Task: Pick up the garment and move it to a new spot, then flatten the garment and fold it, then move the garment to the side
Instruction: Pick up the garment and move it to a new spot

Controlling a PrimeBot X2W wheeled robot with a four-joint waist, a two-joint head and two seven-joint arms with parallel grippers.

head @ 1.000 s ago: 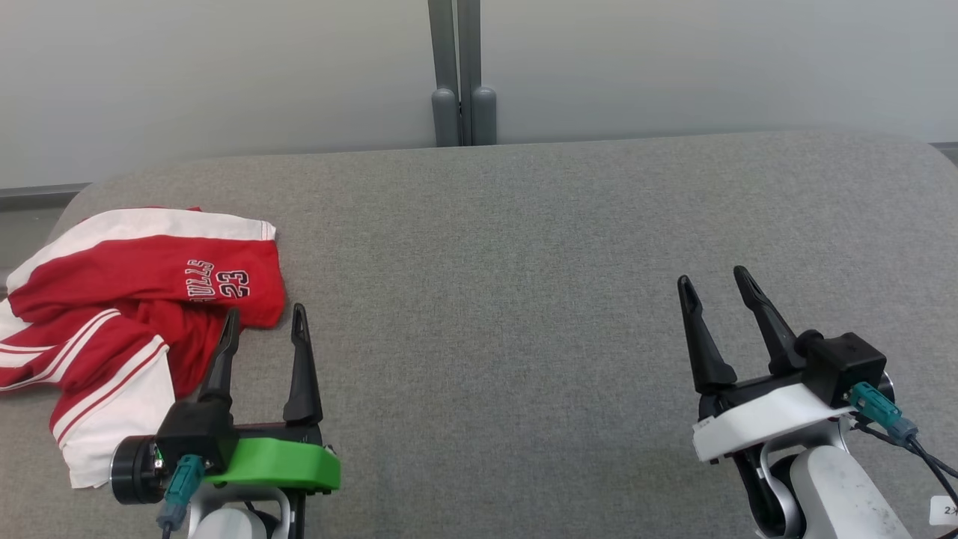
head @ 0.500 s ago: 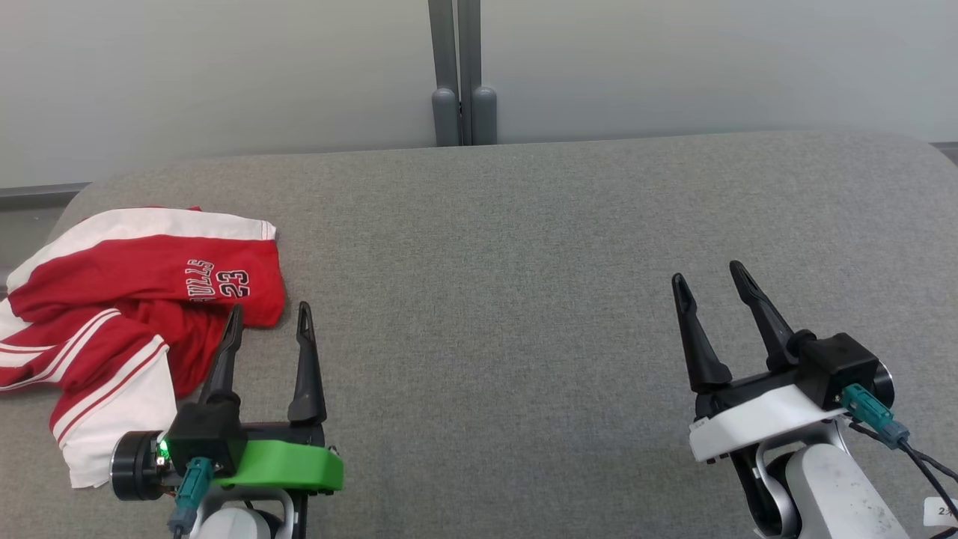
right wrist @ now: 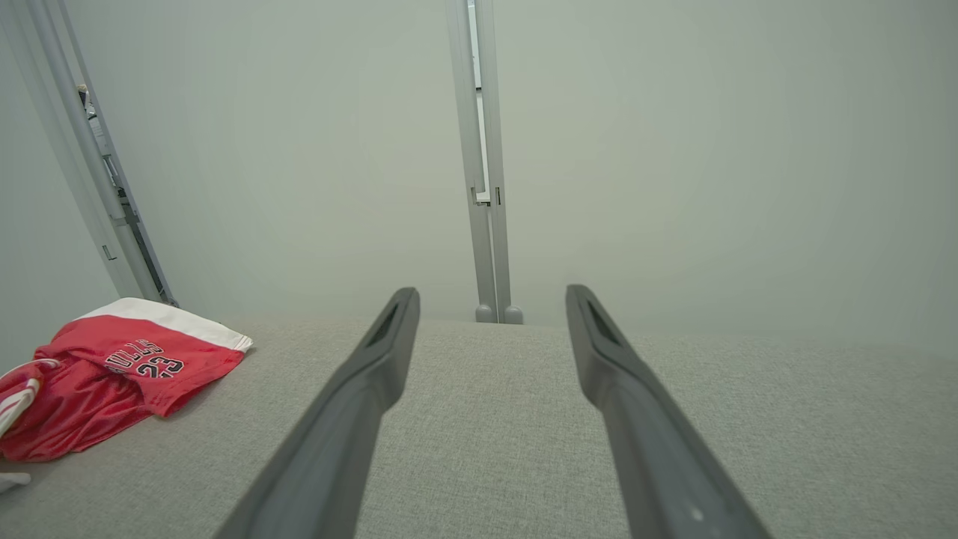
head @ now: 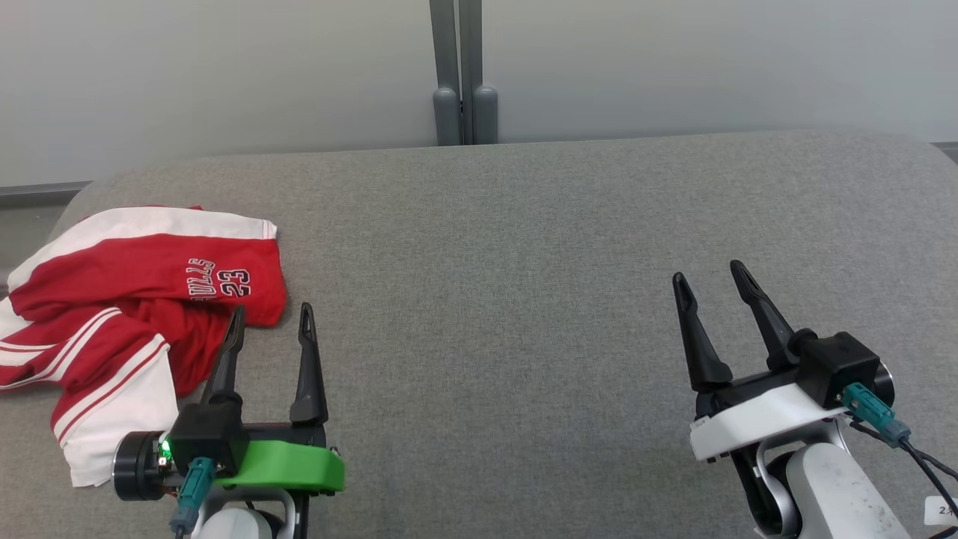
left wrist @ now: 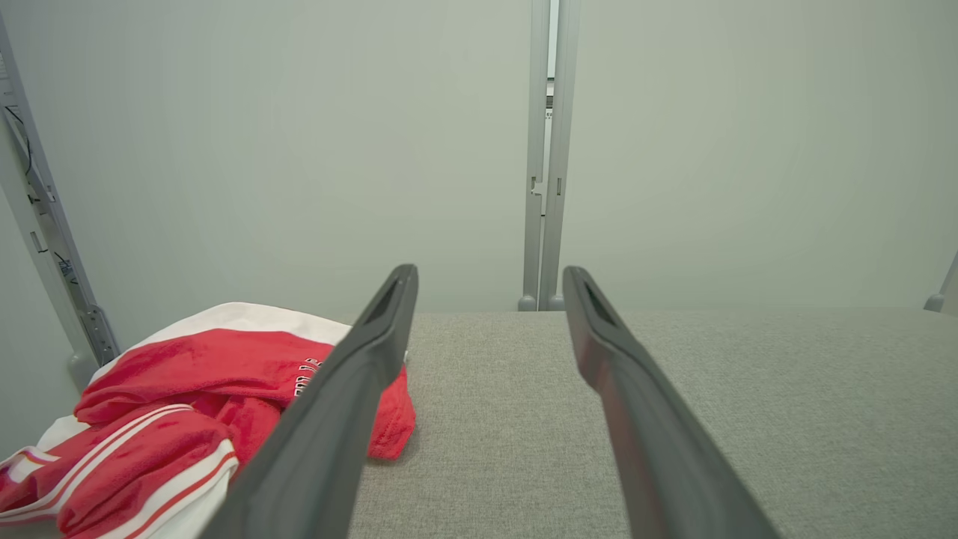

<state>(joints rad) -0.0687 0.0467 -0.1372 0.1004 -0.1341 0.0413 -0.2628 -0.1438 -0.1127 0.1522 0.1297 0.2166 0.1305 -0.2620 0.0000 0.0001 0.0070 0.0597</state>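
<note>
Crumpled red garment [head: 142,299] lies at nine o'clock on the surface [head: 509,262]. Left gripper [head: 271,314], fingers [head: 307,367] apart, hovers just beside it; right gripper [head: 707,271], also spread, at three. Pinch a thick fold, not one layer.

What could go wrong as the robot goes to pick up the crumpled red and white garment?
1. The garment lies bunched in layers, so the open left gripper may pinch several folds and lift a tangled bundle that is hard to flatten.
2. It sits at the left edge of the grey padded surface; a nudge could push it over that edge.
3. The open right gripper is far off, so a one-armed lift may leave fabric dragging.
</note>
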